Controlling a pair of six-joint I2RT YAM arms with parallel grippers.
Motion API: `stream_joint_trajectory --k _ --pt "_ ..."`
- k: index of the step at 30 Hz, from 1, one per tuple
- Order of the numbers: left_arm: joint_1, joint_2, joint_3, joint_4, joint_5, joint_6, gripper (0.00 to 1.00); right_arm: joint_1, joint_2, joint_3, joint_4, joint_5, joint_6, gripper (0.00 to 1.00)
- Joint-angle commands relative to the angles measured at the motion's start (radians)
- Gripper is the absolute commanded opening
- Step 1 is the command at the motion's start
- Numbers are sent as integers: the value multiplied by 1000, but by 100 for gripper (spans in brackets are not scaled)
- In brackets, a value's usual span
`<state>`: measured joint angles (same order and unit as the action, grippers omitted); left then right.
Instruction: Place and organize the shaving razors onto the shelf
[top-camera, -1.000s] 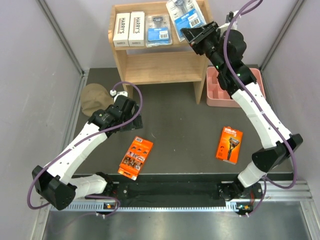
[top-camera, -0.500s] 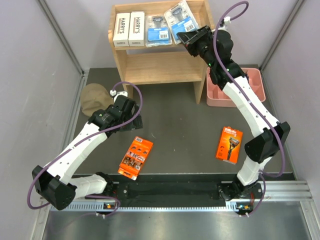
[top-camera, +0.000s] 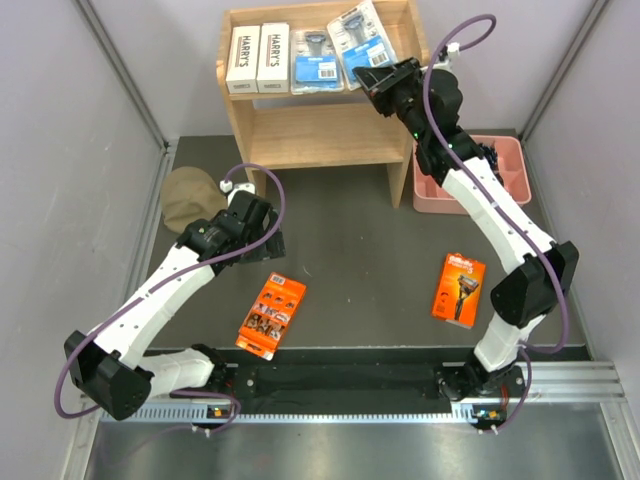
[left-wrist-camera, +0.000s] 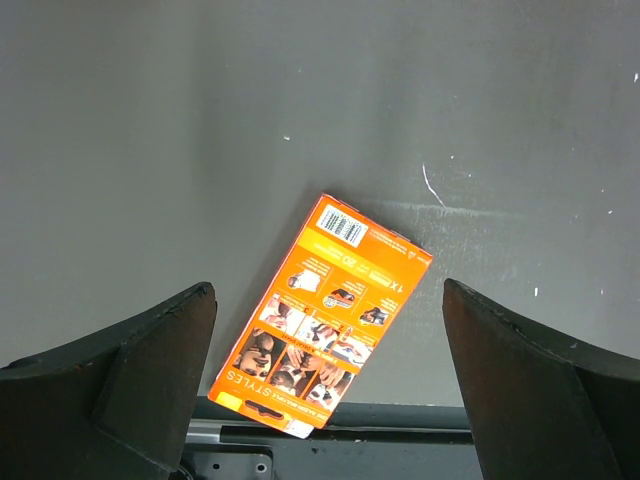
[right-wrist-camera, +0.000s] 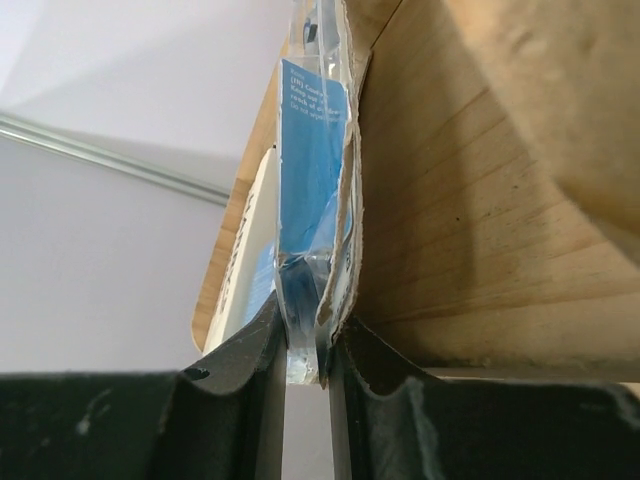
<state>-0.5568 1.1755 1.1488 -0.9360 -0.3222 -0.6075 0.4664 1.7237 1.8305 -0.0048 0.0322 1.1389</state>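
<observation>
My right gripper (top-camera: 378, 78) is shut on a clear blister razor pack with a blue label (top-camera: 360, 45), holding it edge-on over the top tier of the light-wood shelf (top-camera: 320, 135); in the right wrist view the pack (right-wrist-camera: 312, 190) is pinched between the fingers (right-wrist-camera: 240, 390) against the wood. Two white Harry's boxes (top-camera: 258, 58) and another blue blister pack (top-camera: 315, 62) lie on the top tier. One orange pack (top-camera: 271, 316) lies on the mat, seen under my open left gripper (left-wrist-camera: 325, 400) as the same orange pack (left-wrist-camera: 320, 315). A second orange pack (top-camera: 459, 288) lies at the right.
A pink compartmented tray (top-camera: 505, 165) stands right of the shelf, partly behind the right arm. A brown cap (top-camera: 190, 198) lies at the mat's left edge. Grey walls close in both sides. The shelf's lower tier (top-camera: 315, 140) holds nothing visible.
The right arm has carried the blister pack leftward and down onto the shelf's top tier, beside the other blue pack. The left arm has not moved.
</observation>
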Motion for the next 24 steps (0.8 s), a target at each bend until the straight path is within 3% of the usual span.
stream_joint_trajectory --k 1,19,24 --pt "0 -28 -11 22 -14 -11 99 -8 -61 -53 117 44 22 4" --pt "-2 -36 -21 14 -15 -14 99 -8 -67 -108 160 66 91 12" --pt "-2 -39 -29 14 -14 -14 99 -9 -55 -82 143 57 98 34"
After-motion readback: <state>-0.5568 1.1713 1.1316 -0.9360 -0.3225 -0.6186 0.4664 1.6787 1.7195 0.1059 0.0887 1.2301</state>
